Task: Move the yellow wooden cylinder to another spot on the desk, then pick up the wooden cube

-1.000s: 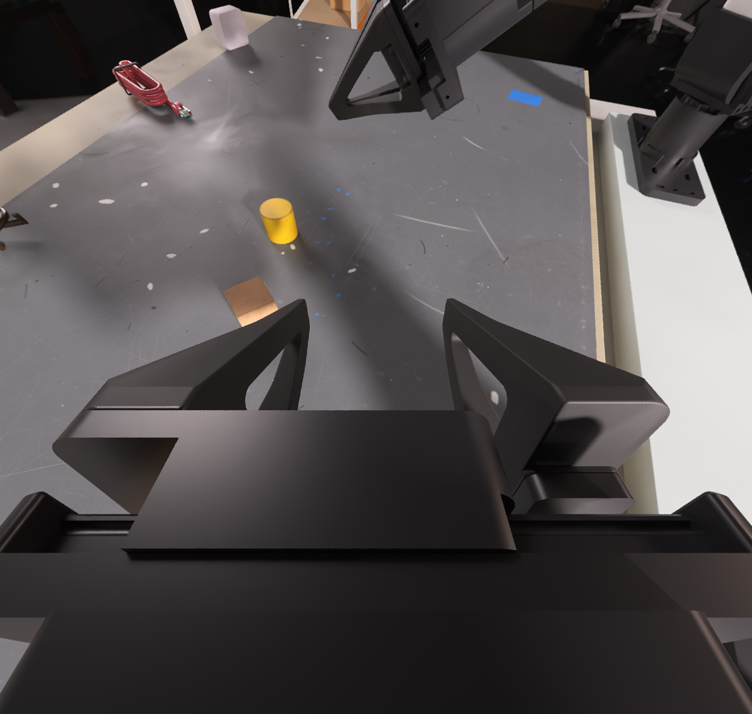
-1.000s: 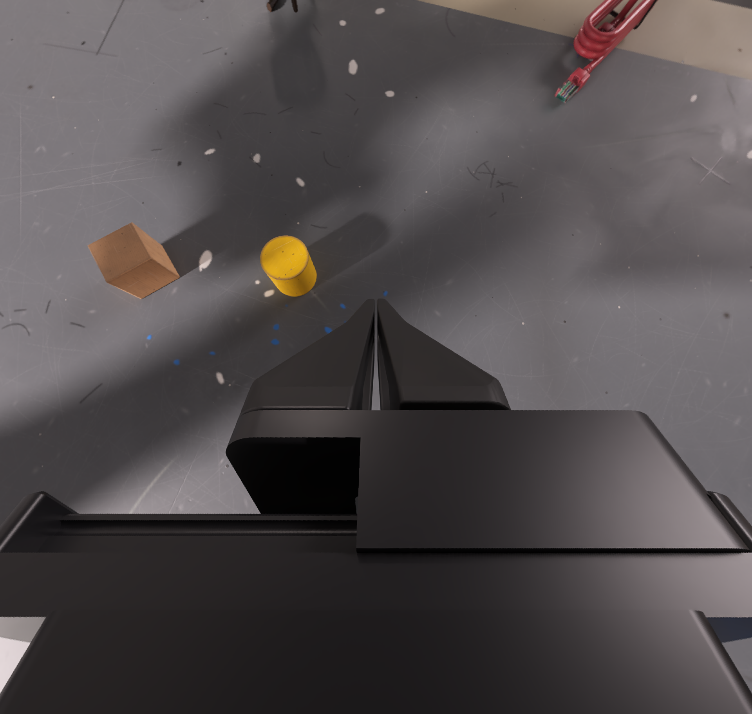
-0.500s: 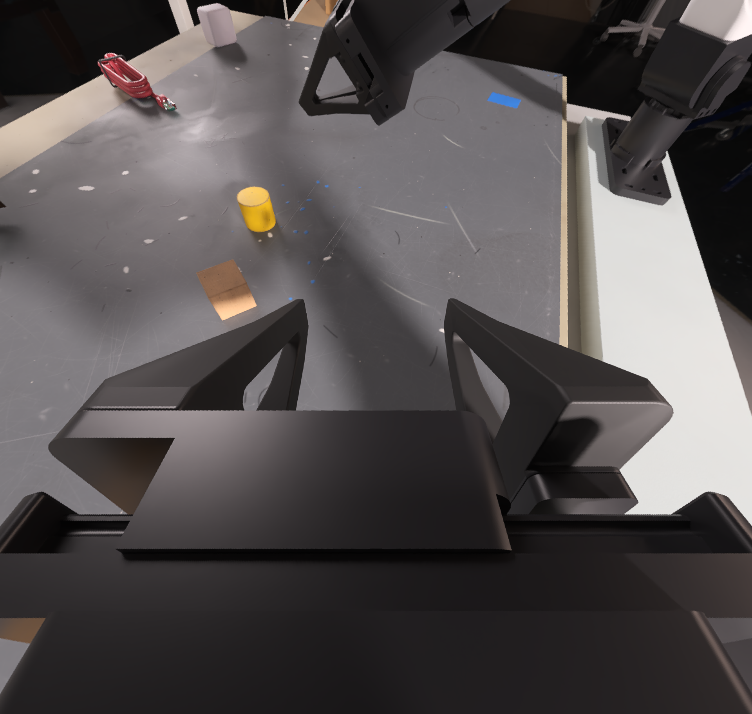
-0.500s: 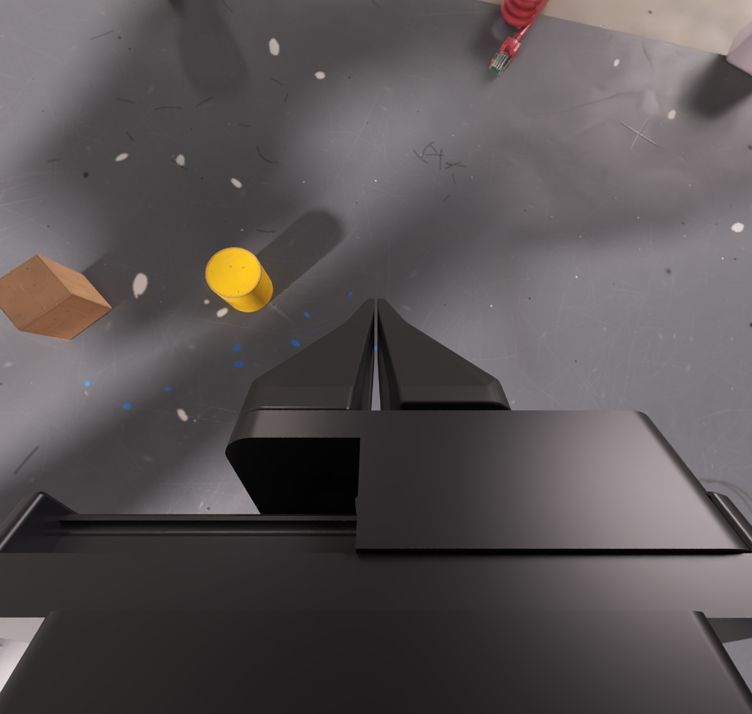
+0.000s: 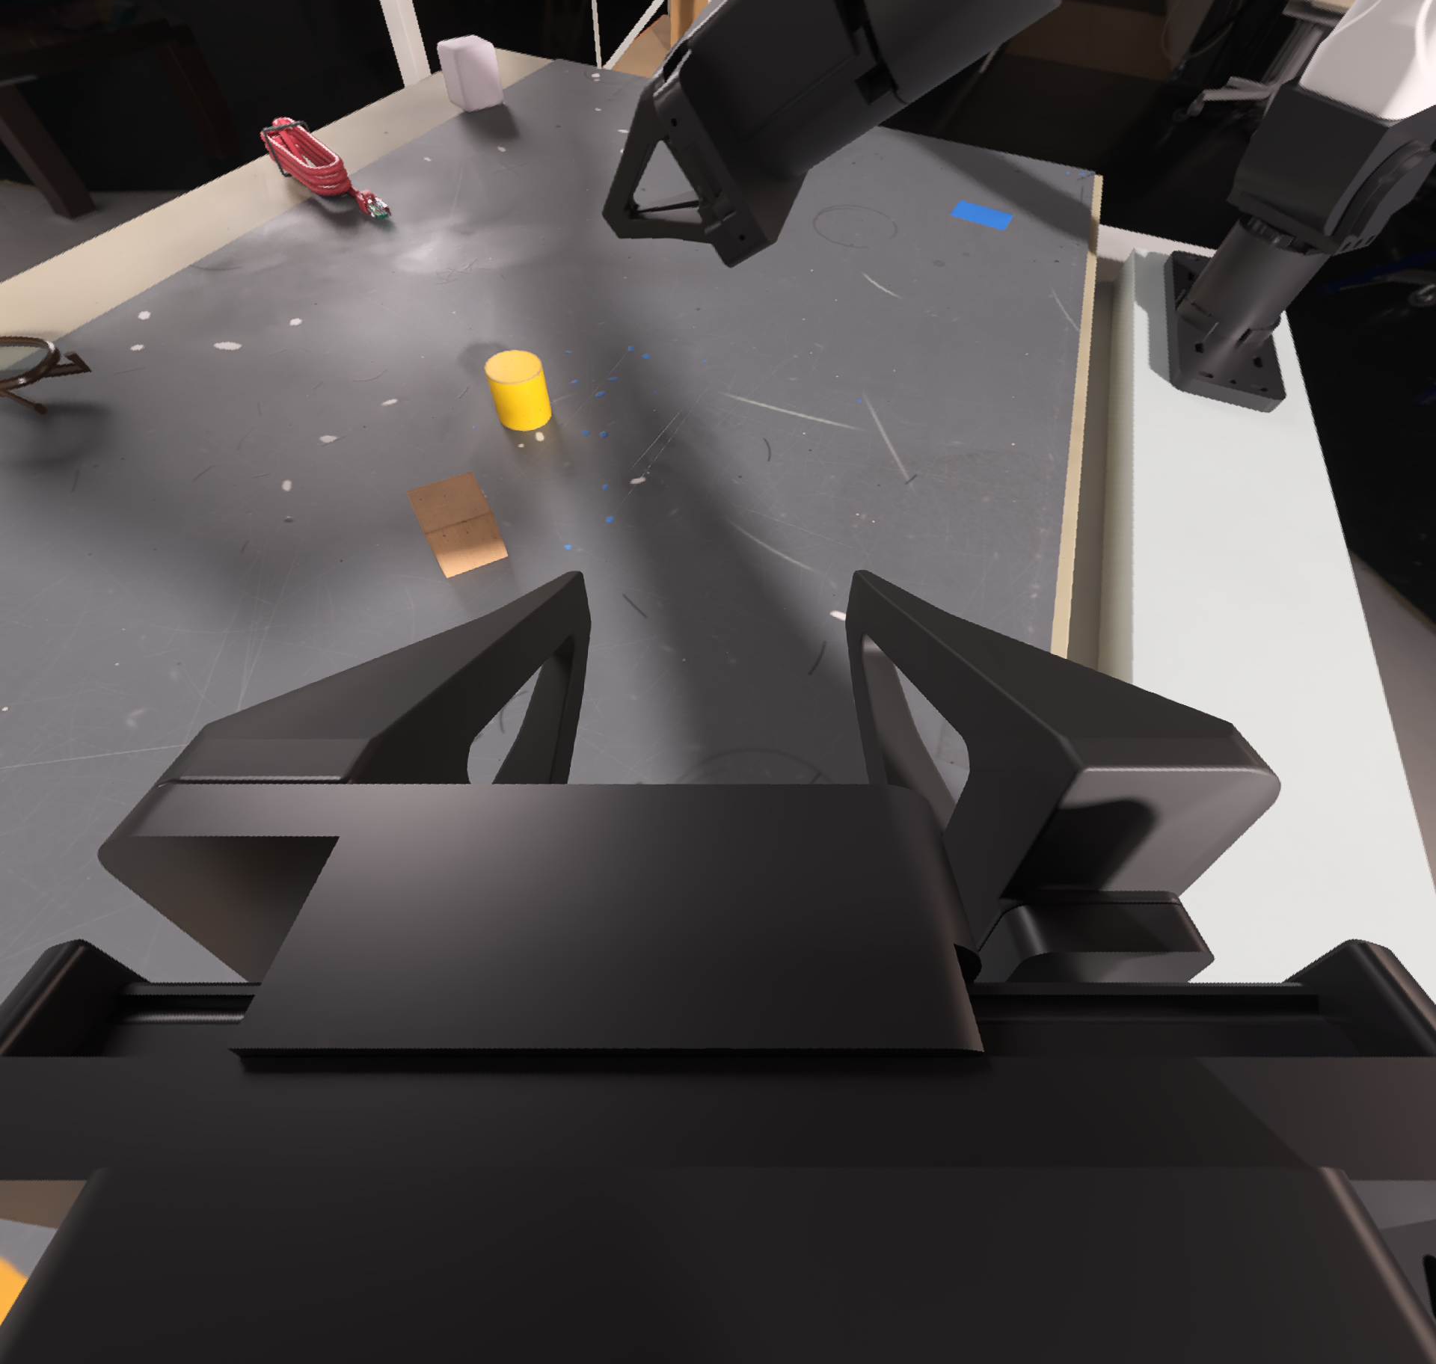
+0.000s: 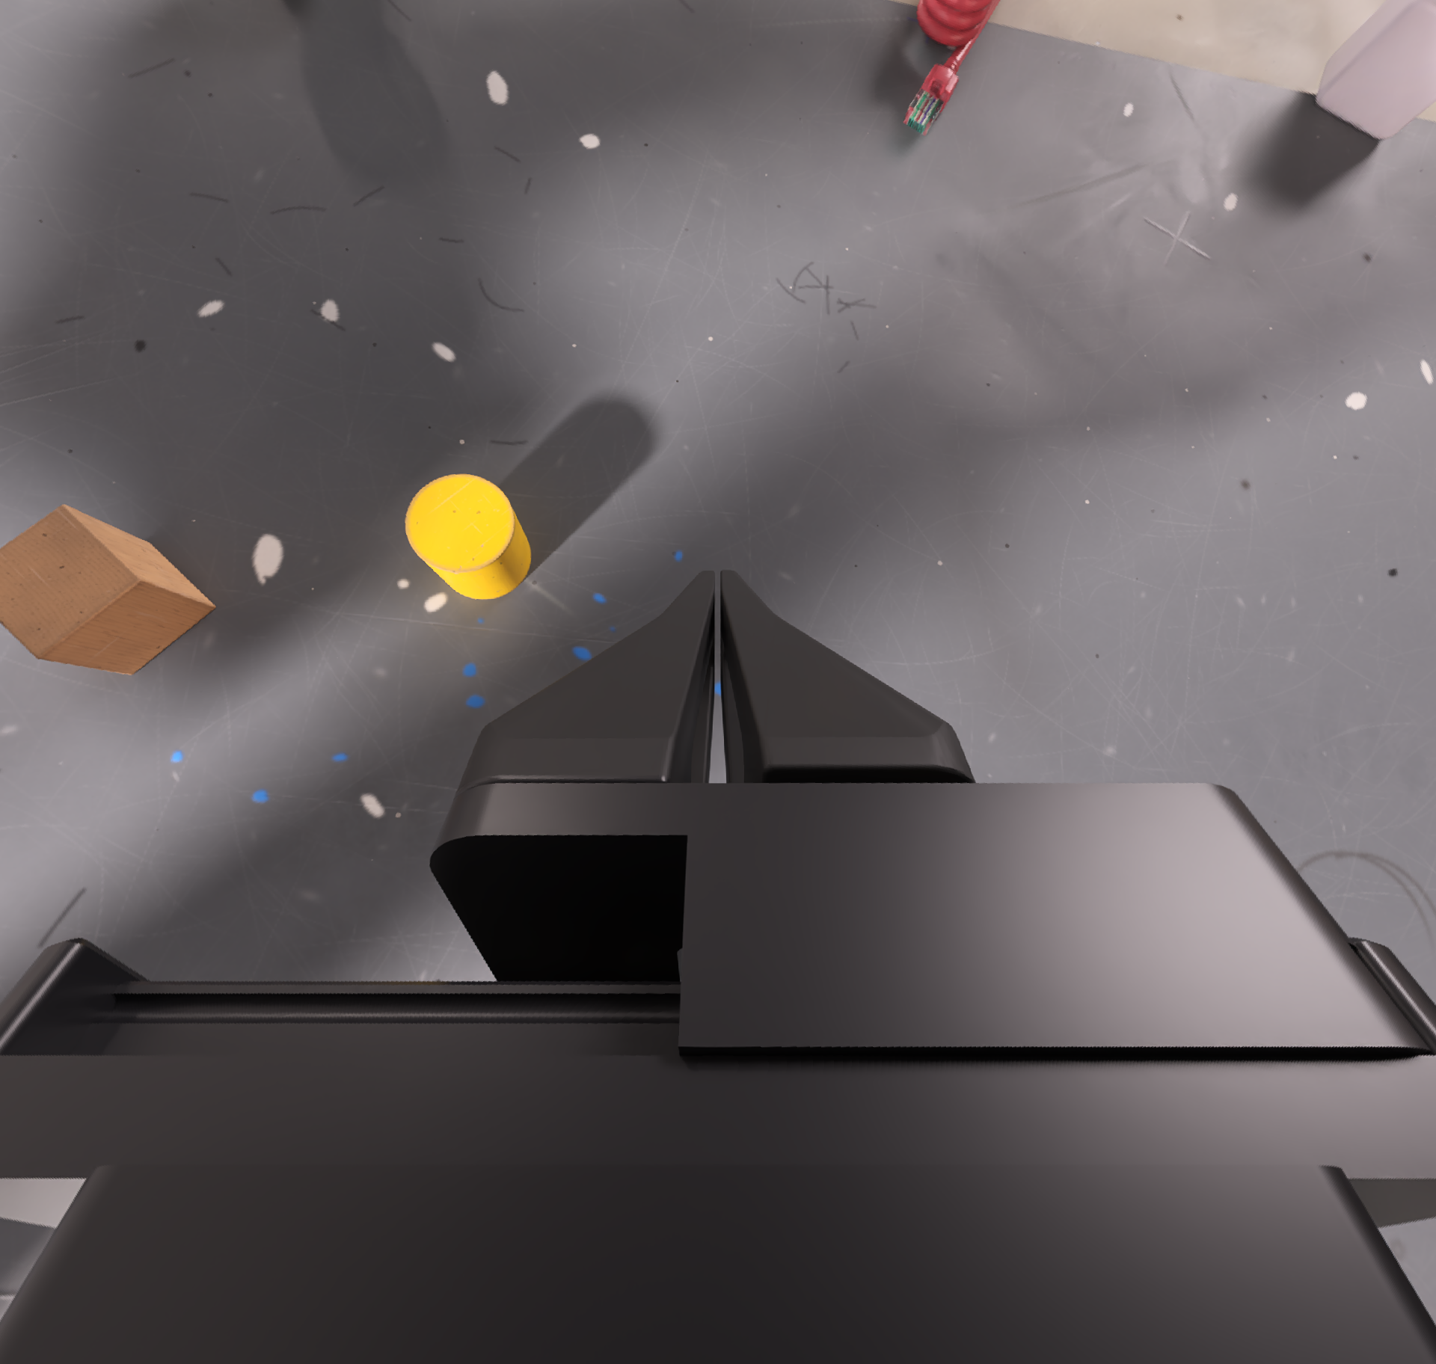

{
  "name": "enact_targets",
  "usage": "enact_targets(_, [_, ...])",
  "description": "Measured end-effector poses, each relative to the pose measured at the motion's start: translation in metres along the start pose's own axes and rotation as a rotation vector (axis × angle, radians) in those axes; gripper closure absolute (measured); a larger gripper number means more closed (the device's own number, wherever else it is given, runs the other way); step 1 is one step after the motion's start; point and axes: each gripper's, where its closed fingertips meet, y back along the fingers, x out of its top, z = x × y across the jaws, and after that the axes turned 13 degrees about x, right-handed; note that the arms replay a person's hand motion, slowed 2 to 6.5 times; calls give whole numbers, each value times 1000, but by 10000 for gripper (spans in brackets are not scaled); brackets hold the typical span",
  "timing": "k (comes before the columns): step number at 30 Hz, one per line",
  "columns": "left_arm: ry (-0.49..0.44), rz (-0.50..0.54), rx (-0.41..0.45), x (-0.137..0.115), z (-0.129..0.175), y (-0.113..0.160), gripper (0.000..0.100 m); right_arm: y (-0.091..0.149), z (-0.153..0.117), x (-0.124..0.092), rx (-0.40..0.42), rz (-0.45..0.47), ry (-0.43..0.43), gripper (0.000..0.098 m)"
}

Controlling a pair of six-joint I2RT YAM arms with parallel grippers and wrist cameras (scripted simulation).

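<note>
The left gripper (image 5: 715, 596) hangs spread wide and empty, the right gripper (image 6: 716, 581) clenched on nothing, both above the desk (image 5: 894, 472), where the cylinder (image 6: 468, 536) stands mid-desk near the cube (image 6: 93, 592), apart.

no readable text, labels or numbers

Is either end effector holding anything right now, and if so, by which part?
Nothing is held. The left end effector is open and empty, the right shut on nothing; cylinder and cube sit free.
</note>
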Motion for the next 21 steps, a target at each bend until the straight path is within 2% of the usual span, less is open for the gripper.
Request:
enact_targets(5, [17,9,-19,-1,5,4,437,-9,-10,6,-13,-33,27,966])
enact_targets(8, [22,12,-28,-2,7,5,436,-17,-27,15,8,-40,63,966])
enact_targets(16, [25,10,-27,-4,10,4,434,-33,-100,32,146,-47,307,966])
enact_targets(21, [27,5,-31,-6,11,4,432,-35,-122,33,181,-56,391,967])
